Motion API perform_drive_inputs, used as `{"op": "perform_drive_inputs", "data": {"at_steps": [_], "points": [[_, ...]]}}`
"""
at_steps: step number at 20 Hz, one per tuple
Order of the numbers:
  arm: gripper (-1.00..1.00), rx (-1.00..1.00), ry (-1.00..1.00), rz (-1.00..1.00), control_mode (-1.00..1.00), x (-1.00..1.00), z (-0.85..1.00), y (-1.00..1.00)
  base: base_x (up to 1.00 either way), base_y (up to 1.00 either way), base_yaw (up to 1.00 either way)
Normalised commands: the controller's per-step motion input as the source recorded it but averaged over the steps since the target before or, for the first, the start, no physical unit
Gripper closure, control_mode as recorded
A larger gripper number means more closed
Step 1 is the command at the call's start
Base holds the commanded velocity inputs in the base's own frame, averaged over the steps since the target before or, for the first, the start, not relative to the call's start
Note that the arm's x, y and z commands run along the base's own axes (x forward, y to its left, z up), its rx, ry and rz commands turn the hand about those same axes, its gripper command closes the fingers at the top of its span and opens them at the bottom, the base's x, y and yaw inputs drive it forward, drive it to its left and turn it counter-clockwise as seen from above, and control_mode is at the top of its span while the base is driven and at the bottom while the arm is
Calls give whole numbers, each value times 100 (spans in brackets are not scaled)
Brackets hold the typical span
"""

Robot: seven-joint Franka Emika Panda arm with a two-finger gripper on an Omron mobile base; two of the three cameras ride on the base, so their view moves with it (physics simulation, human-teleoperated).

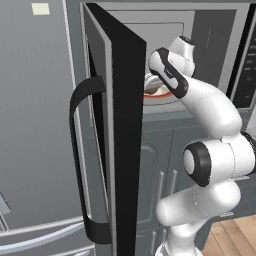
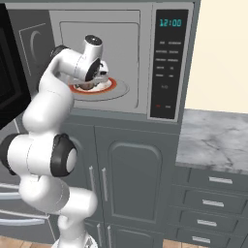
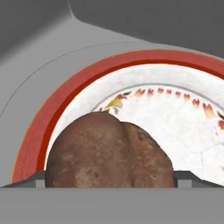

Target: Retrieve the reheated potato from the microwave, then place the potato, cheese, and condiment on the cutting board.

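Gripper (image 3: 109, 181) straddles the potato (image 3: 109, 153) on the orange-rimmed plate (image 3: 175, 118), grip unclear, microwave (image 2: 121, 58) walls well apart

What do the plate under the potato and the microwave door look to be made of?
Plate: probably glazed ceramic, smooth white with painted flowers and an orange-red rim. Microwave door: black glass-like panel in a grey frame, probably metal or plastic, with a matte black handle. Potato: rough brown skin.

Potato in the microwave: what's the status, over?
Gripper open, straddling potato. Potato on plate inside microwave. Door open, nothing blocking.
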Motion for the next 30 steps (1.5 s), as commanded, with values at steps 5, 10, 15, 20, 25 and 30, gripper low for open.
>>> {"op": "perform_drive_inputs", "data": {"at_steps": [5, 10, 15, 20, 25, 30], "points": [[100, 0, 4, 0, -100, 0, -20, 5, 0, 0, 0], [100, 0, -6, 0, -100, -22, 3, 0, 0, 0, 0], [100, 0, -11, 0, -100, -58, 1, 0, 0, 0, 0], [100, 3, -1, 0, -100, -53, 28, 0, 0, 0, 0], [100, 0, 0, 0, -100, -74, 24, -3, 0, 0, 0], [100, 0, -1, -9, -100, -82, 4, -7, 0, 0, 0]]}}
